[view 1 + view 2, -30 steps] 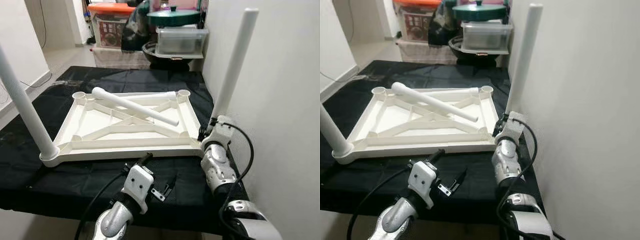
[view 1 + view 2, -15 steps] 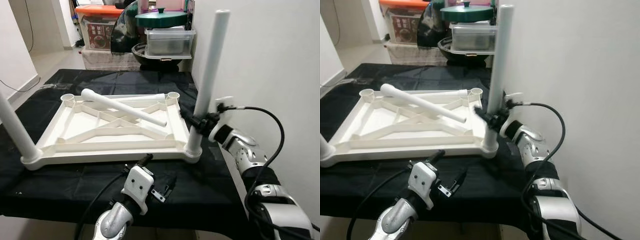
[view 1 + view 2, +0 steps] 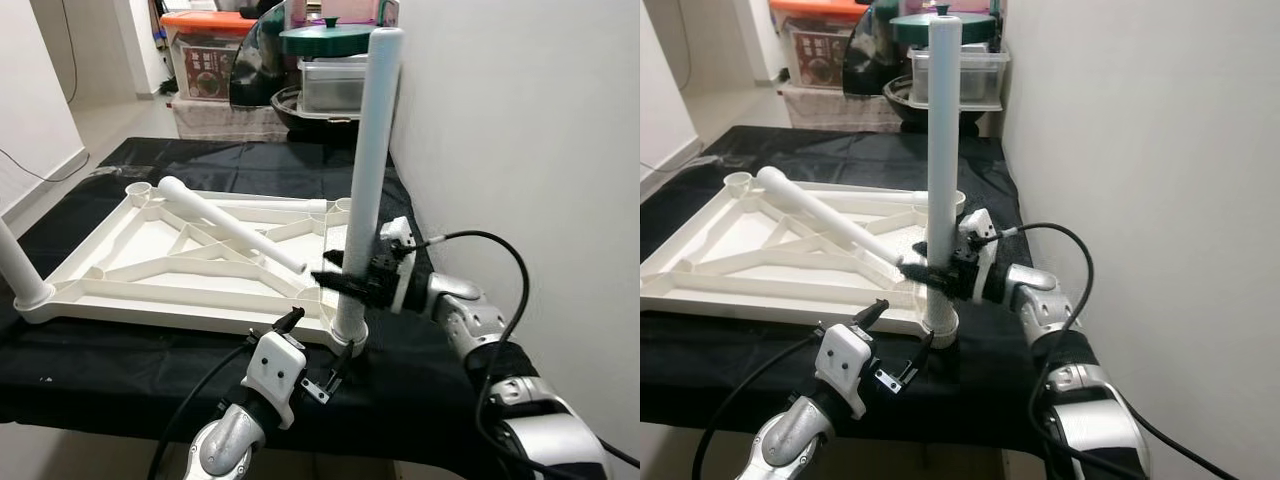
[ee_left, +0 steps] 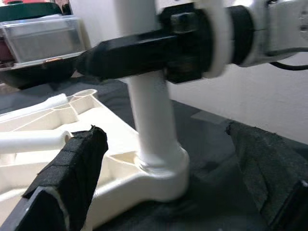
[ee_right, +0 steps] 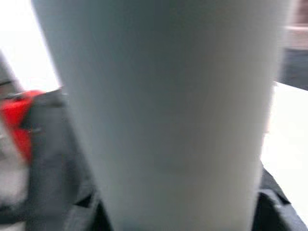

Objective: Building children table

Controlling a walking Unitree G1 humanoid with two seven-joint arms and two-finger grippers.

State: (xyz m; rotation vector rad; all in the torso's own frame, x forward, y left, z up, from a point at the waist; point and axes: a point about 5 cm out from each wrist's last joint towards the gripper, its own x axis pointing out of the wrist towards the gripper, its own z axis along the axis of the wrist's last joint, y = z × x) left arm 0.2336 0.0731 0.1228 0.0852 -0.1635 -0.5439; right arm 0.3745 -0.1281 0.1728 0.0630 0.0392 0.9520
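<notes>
Left eye view: right gripper point(image 3: 345, 283) clamps upright leg point(image 3: 367, 170) seated in tabletop point(image 3: 150, 260); left gripper point(image 3: 315, 350) spread, empty; loose leg point(image 3: 230, 222), two far sockets unfilled

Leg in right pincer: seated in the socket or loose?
Seated and upright: the leg stands in the tabletop's corner socket, right pincer clamped around it.

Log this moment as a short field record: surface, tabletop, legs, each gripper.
surface: black cloth over a low platform
tabletop: white table frame lying upside down on the cloth
fitted legs: upright leg in the near right corner socket; another leg standing at the near left corner
loose leg: white tube lying across the frame's ribs
right gripper: shut on the upright leg, low on it
left gripper: open, held near the socket's base, holding nothing
</notes>
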